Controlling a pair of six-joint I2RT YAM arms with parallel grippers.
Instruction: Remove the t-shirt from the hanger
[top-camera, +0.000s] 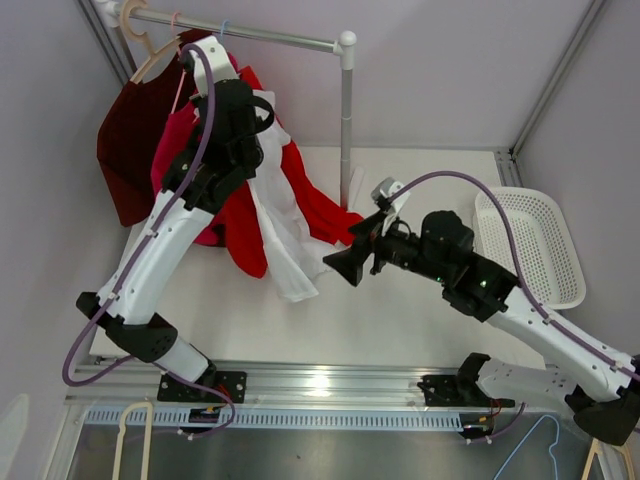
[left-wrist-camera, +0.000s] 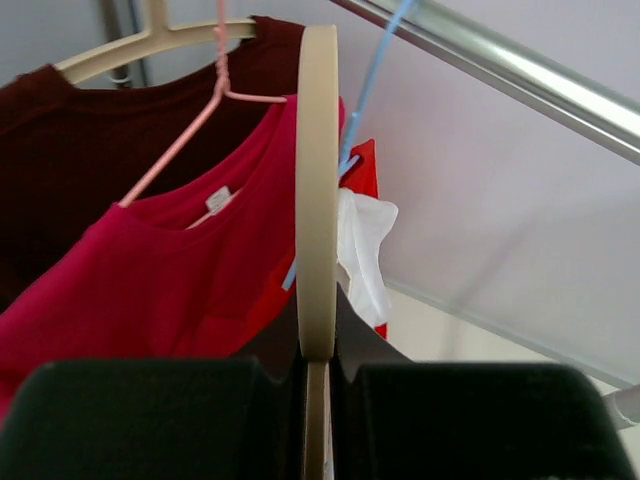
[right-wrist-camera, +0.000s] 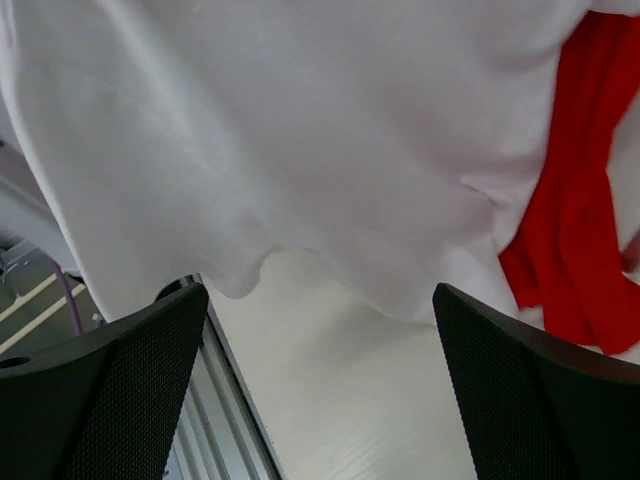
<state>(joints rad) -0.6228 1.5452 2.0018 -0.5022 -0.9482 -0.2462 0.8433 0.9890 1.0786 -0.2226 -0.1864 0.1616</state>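
Observation:
A white t-shirt (top-camera: 285, 250) hangs from a hanger in my left gripper among red garments, its hem low over the table. My left gripper (top-camera: 240, 110) is up beside the rail and shut on a cream hanger (left-wrist-camera: 317, 200), seen edge-on between the jaws. The white t-shirt (left-wrist-camera: 365, 250) shows just behind that hanger. My right gripper (top-camera: 345, 265) is open and empty, pointing at the shirt's lower edge. In the right wrist view the white t-shirt (right-wrist-camera: 300, 150) fills the top, and its hem hangs just above my gripper (right-wrist-camera: 320, 390).
The rail (top-camera: 260, 35) and its post (top-camera: 347, 130) carry a maroon shirt (top-camera: 130, 140), a crimson shirt (left-wrist-camera: 150, 290) on a pink hanger (left-wrist-camera: 215, 95) and a red garment (right-wrist-camera: 570, 240). A white basket (top-camera: 535, 245) stands at the right. Spare hangers (top-camera: 130, 440) lie at the near edge.

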